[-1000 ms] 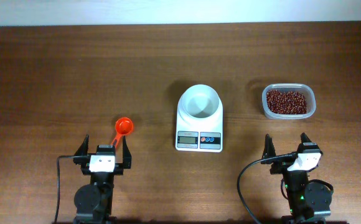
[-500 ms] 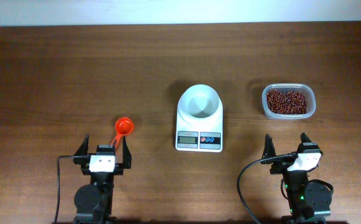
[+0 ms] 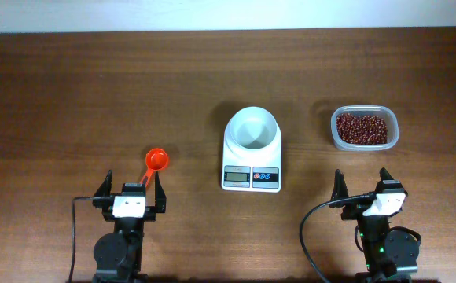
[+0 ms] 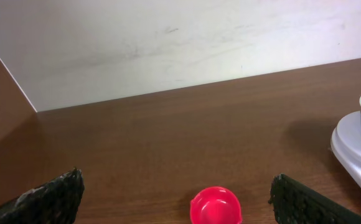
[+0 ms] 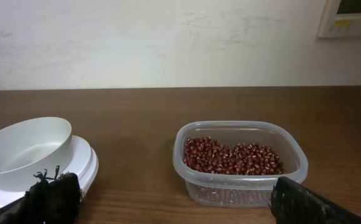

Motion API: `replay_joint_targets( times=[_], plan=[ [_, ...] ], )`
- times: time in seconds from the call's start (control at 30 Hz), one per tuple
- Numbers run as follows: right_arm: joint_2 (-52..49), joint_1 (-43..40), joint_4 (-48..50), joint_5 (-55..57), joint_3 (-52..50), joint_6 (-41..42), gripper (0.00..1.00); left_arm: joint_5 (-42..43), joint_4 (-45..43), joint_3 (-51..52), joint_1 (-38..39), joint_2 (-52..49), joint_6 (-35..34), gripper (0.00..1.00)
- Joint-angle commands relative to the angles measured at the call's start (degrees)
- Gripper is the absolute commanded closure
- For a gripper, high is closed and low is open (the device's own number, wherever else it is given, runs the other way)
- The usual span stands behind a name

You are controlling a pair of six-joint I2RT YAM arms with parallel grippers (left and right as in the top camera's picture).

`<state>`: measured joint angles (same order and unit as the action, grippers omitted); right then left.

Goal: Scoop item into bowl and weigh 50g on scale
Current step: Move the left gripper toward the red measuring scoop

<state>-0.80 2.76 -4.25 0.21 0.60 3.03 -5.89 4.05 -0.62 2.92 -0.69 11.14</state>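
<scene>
**Nothing grasped yet: the scoop pickup and the crossing are the weak points**

Your left fingers (image 4: 50, 198) are spread wide and hold nothing. Your right fingers (image 5: 311, 202) are spread and empty too. The beans (image 3: 362, 128) all sit in the clear tub (image 3: 394, 135), to the right of the scale (image 3: 251, 178). The white bowl (image 3: 251, 128) stands on the scale and looks empty. You cannot read the display from these views.

The red scoop (image 3: 156, 160) lies flat on the surface (image 3: 94, 94), its handle slanting back toward your left fingers.

- **Pickup:** the handle is thin and low. If you close off-line, you will probably push the scoop along the wood rather than pinch it.
- **Crossing:** the scoop is on the left and the tub on the right, so the scoop has to pass the scale. A clipped bowl rim could shift the bowl or upset the reading.
- **Scooping:** the tub looks light. Digging in may slide or tip it unless your right fingers steady it.
- **Pouring:** a heaped scoop can shed beans, and these would roll. Full scoops also risk overshooting 50 g, so finish with small ones.
</scene>
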Motion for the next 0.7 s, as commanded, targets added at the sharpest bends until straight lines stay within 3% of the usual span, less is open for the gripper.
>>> replay_joint_targets(
  times=[0.0, 0.43, 0.67],
  plan=[
    [0.3, -0.3, -0.3, 0.5, -0.3, 0.3, 0.01, -1.0, 0.1, 0.1, -0.2, 0.2, 0.9, 0.01],
    [0.3, -0.3, -0.3, 0.5, -0.3, 0.3, 0.01, -0.8, -0.4, -0.5, -0.2, 0.2, -2.2, 0.01],
    [0.3, -0.3, -0.3, 0.5, -0.3, 0.3, 0.01, -1.0, 10.8, -11.8, -0.2, -3.2, -2.1, 0.01]
  ],
)
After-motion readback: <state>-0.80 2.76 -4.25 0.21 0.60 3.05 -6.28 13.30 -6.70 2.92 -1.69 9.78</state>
